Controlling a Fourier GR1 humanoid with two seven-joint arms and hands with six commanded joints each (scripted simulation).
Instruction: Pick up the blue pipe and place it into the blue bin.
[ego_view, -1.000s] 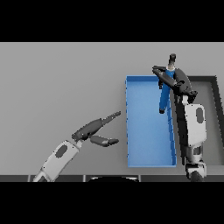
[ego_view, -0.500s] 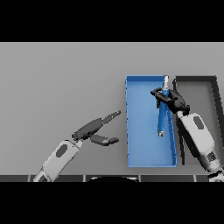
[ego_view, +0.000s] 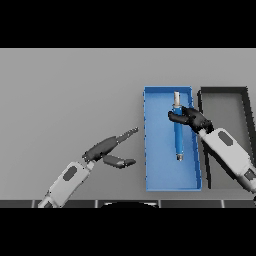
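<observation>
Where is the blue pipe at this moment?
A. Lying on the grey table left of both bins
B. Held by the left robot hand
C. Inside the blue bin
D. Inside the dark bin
C: the blue pipe lies lengthwise within the blue bin, with the right robot hand at its upper part.

One blue pipe (ego_view: 177, 135), one blue bin (ego_view: 150, 150), one black bin (ego_view: 245, 95) — two hands.

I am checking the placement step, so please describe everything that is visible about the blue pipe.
The blue pipe is a slim, straight rod, blue along most of its length with a pale, whitish upper end. It lies lengthwise inside the blue bin, right of the bin's middle, pointing away from the robot. The right hand sits at its upper part, fingers reaching over it; whether they still grip it cannot be told.
</observation>
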